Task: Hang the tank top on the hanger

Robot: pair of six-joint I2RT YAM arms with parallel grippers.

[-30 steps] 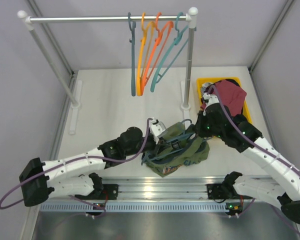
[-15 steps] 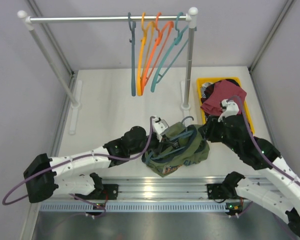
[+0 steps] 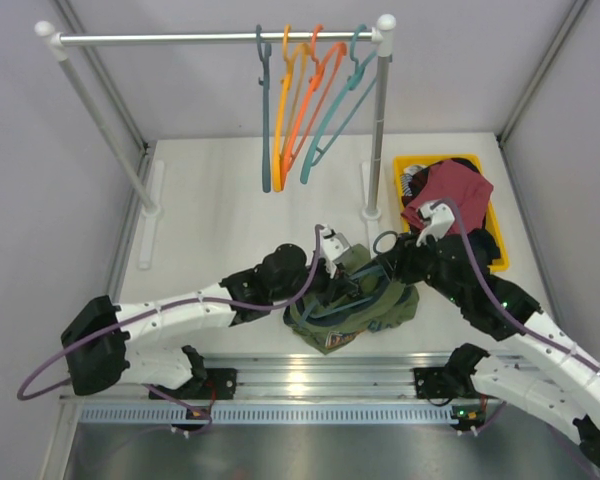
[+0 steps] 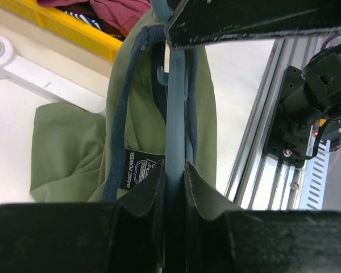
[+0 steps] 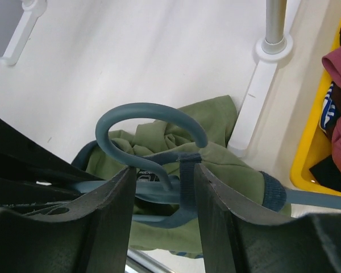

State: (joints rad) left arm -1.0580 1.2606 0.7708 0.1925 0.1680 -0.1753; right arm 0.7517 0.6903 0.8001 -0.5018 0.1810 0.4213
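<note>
The olive-green tank top (image 3: pixel 365 305) lies bunched near the table's front edge. It also shows in the left wrist view (image 4: pixel 74 148) and the right wrist view (image 5: pixel 227 165). The slate-teal hanger (image 3: pixel 385 243) is threaded through it, hook toward the back. My left gripper (image 3: pixel 346 266) is shut on the hanger's bar (image 4: pixel 175 102), its fingertips (image 4: pixel 153 179) pressed to either side. My right gripper (image 5: pixel 162 170) is open. It straddles the base of the hanger's hook (image 5: pixel 148 114) and a dark teal trim strap (image 5: pixel 187 176). In the top view it (image 3: pixel 390 264) sits at the top's right edge.
A clothes rack (image 3: pixel 180 38) stands at the back with orange hangers (image 3: pixel 305 100) and teal hangers on it. Its right post base (image 5: pixel 256 96) is close behind the top. A yellow bin (image 3: pixel 412 165) with a maroon garment (image 3: pixel 455 190) stands at the right. A metal rail (image 4: pixel 261 165) runs along the front edge.
My right gripper has turned and risen a little at the hanger's hook. My left arm has reached a little further right, still holding the hanger.
</note>
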